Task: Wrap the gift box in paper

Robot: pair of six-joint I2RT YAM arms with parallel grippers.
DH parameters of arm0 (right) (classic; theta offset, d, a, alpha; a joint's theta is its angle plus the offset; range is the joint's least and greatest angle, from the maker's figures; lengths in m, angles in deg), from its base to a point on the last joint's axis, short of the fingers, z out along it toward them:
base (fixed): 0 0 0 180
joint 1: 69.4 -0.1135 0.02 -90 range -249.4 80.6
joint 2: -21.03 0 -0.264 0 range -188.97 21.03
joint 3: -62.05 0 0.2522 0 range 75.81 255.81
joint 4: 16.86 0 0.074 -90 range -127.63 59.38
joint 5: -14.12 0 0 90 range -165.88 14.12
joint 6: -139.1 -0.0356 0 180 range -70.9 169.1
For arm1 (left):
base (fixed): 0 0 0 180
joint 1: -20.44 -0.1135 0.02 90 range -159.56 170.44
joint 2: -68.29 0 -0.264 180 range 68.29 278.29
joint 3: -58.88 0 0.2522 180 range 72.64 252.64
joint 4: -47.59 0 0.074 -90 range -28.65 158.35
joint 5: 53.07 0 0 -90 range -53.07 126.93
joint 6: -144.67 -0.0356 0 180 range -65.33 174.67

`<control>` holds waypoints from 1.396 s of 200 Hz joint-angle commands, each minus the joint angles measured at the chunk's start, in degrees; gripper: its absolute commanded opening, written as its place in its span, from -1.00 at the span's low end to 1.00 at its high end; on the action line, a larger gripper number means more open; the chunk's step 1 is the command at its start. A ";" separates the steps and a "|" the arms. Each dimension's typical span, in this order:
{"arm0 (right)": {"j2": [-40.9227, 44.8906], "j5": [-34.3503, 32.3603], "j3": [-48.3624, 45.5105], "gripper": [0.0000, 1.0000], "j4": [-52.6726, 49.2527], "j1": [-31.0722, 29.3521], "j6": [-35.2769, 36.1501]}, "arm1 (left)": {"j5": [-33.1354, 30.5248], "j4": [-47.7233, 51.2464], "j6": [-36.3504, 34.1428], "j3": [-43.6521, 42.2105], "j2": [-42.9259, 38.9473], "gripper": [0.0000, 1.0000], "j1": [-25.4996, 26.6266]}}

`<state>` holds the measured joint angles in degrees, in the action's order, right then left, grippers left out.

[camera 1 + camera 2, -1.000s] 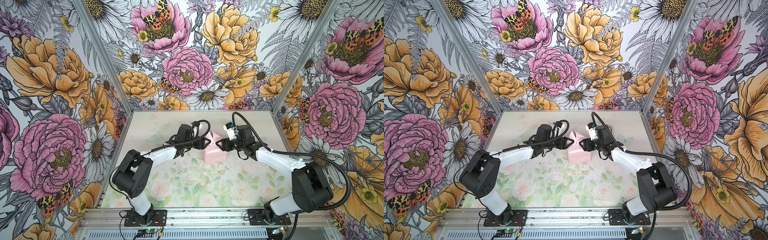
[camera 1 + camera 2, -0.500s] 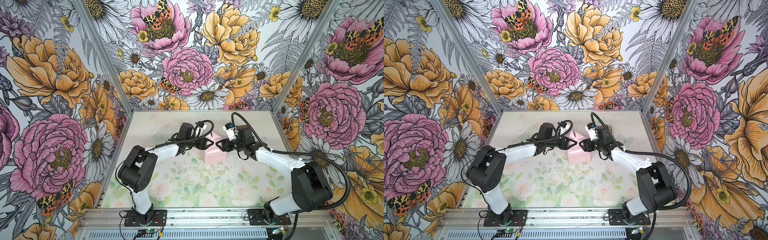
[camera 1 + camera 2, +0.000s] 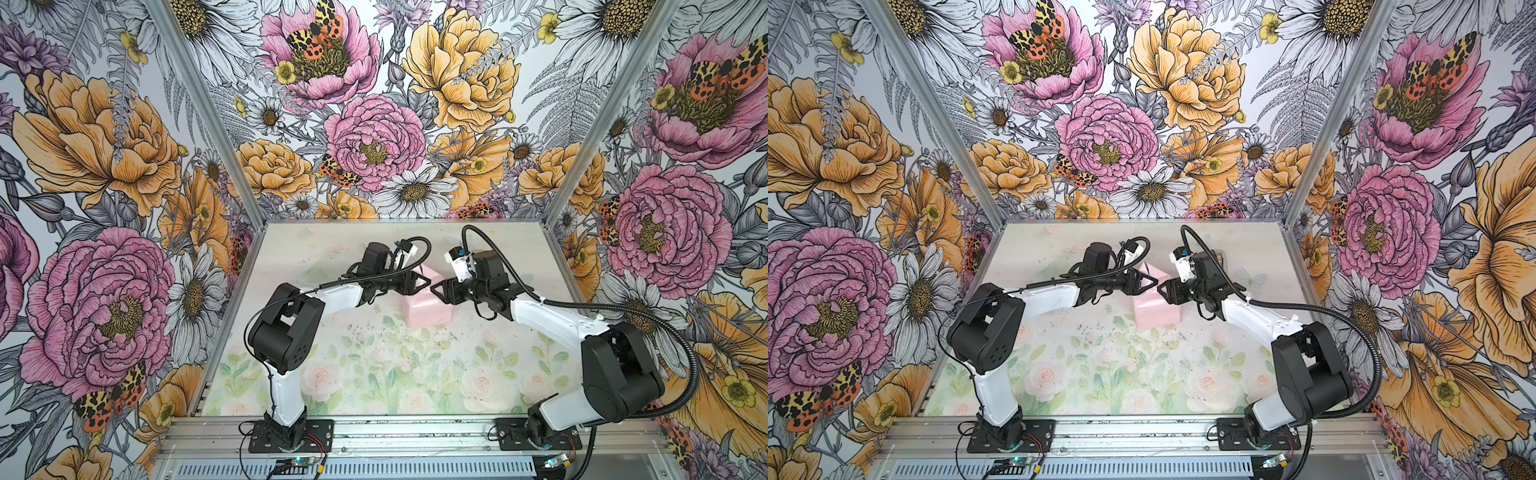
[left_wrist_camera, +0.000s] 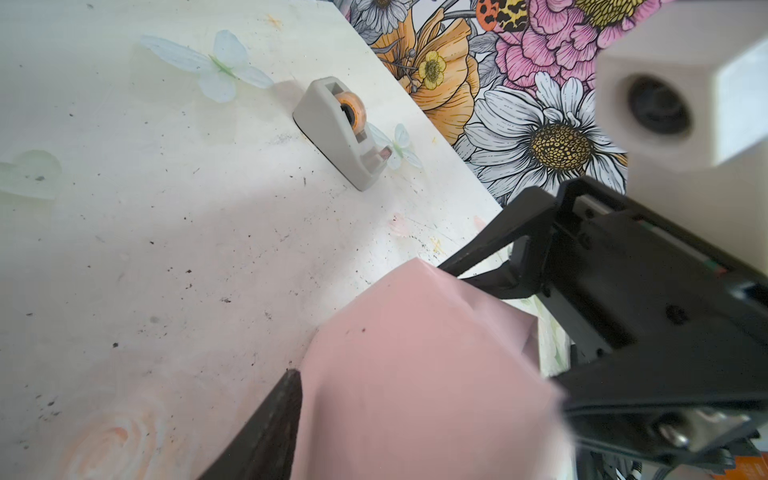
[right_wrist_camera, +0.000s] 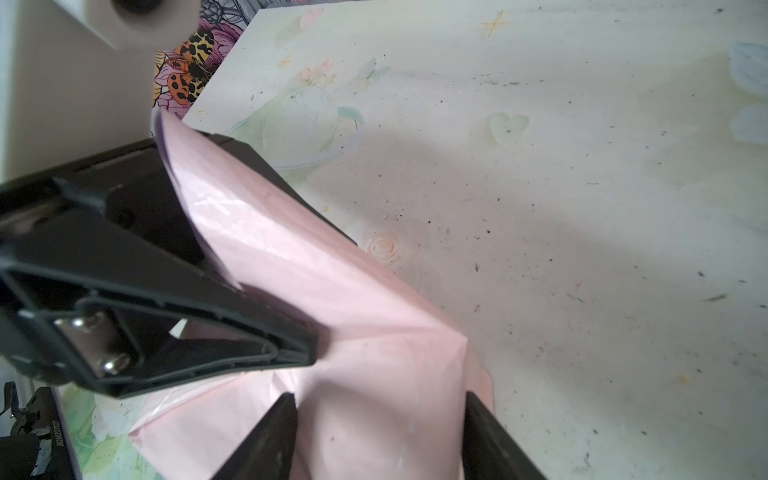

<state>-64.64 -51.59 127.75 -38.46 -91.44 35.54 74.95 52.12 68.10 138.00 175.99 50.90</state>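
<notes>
Paper (image 3: 426,316) is folded round the hidden gift box near the tabletop's (image 3: 374,374) middle, an upright flap (image 5: 216,216) straddled by the left gripper's (image 5: 336,296) parted jaws, the right gripper's (image 5: 378,428) hold unclear, ends judged unsealed.

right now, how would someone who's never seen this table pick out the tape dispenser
Start at the table and go to the edge that meets the flowered wall, past the pink paper. The tape dispenser stands just inside that edge. It is the only raised grey wedge, with an orange roll; the pale butterflies beside it are flat.
</notes>
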 commanded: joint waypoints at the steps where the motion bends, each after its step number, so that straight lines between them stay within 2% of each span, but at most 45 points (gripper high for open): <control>1: 1.02 1.28 0.70 0.25 -1.23 0.33 0.41 | 0.28 -0.40 -1.66 0.48 0.32 0.08 -0.59; 28: 4.98 0.56 1.16 0.26 -2.99 0.89 -1.33 | -0.20 1.26 -3.01 0.44 0.02 0.02 -0.60; 74: 17.52 -2.01 -2.14 0.25 -7.87 2.67 -7.43 | -0.58 2.71 -4.61 0.41 -1.08 -0.07 -0.49; 115: 22.79 -0.66 -9.67 0.05 -8.63 0.32 -17.99 | -1.47 3.33 -5.17 -0.01 -2.19 -0.09 -0.45; 145: 21.52 -1.35 -13.70 -0.09 -6.94 -2.07 -20.90 | -2.15 3.70 -5.29 -0.64 -2.49 -0.10 0.10; 187: 17.67 -3.06 -17.89 -0.17 4.74 -2.22 -24.84 | -4.16 4.15 -5.35 -3.65 -2.82 -0.13 1.77; 191: 17.06 -2.91 -18.26 -0.17 6.14 -2.22 -25.13 | -4.52 4.14 -5.32 -4.16 -4.93 -0.13 1.90; 235: 10.39 -3.56 -18.76 -0.24 14.42 -2.13 -26.78 | -13.22 4.41 -2.47 -7.54 -8.48 -0.17 3.38; 279: 6.48 -4.95 -17.90 -0.29 15.40 -1.74 -26.28 | -21.91 6.67 -2.31 -7.39 -9.02 -0.19 5.72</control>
<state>-57.25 -54.78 109.07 -26.59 -93.58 9.44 60.59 54.61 65.96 131.33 167.49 54.92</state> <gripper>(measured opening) 0.356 0.404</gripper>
